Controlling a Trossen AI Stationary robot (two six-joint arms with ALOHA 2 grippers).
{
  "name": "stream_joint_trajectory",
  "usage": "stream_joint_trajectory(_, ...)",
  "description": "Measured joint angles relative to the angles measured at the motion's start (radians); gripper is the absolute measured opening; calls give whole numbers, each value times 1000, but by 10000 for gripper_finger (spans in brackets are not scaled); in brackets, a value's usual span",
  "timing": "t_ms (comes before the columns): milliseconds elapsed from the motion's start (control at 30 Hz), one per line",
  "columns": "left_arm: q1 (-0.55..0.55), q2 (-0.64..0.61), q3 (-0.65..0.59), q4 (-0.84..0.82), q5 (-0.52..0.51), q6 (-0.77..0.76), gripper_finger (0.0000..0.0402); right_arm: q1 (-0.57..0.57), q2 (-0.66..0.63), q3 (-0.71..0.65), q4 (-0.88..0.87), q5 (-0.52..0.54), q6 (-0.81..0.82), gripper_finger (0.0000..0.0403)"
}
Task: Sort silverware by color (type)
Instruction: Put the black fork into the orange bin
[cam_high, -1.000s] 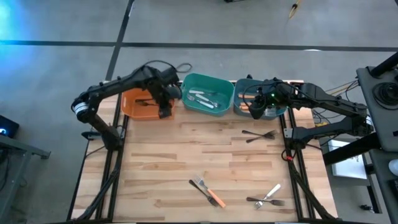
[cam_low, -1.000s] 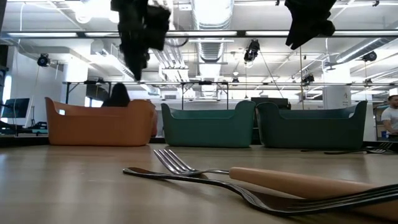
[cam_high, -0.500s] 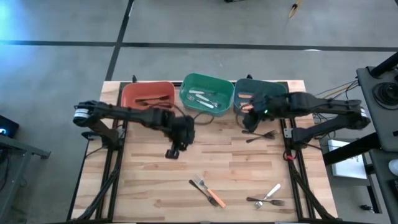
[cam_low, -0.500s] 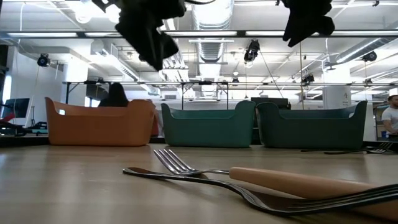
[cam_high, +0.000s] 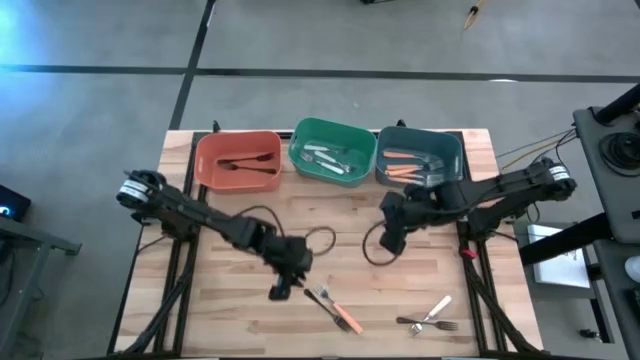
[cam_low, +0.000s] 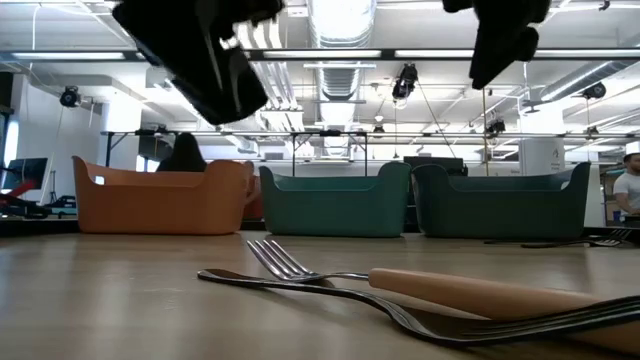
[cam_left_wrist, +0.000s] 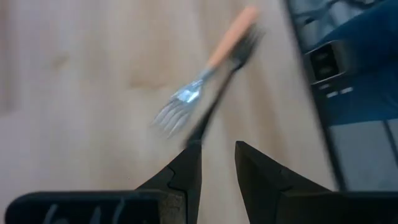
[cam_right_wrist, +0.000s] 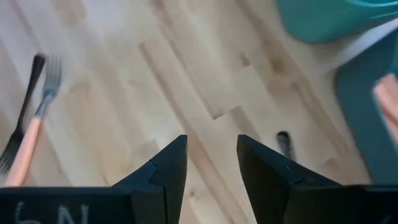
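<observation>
While three bins (cam_high: 237, 160) hold sorted forks, I count four forks (cam_high: 335, 309) loose at 6 o'clock; both tools (cam_high: 281, 291) spread, empty.

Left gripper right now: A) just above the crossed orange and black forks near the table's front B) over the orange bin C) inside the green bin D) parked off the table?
A: in the high view the left gripper sits beside the orange-handled fork at the front of the table, and its wrist view shows that fork crossed with a black fork just ahead of its empty fingers.
</observation>
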Motion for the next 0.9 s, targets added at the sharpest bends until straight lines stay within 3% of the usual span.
stream_joint_trajectory(100,-59,43,20,88,-30,-5,79,46,11,0,-6,-1,0,132)
stream_joint_trajectory(367,-124,256,211,61,-62,117,79,137,9,0,-11,-2,39,132)
stream_joint_trajectory(467,-127,363,325,4,-61,220,79,155,8,0,-11,-1,53,132)
stream_joint_trajectory(667,-134,512,544,-278,-48,392,78,168,9,0,-39,0,75,132)
stream_joint_trajectory(900,-132,556,550,-296,-9,478,77,168,9,0,-46,4,79,132)
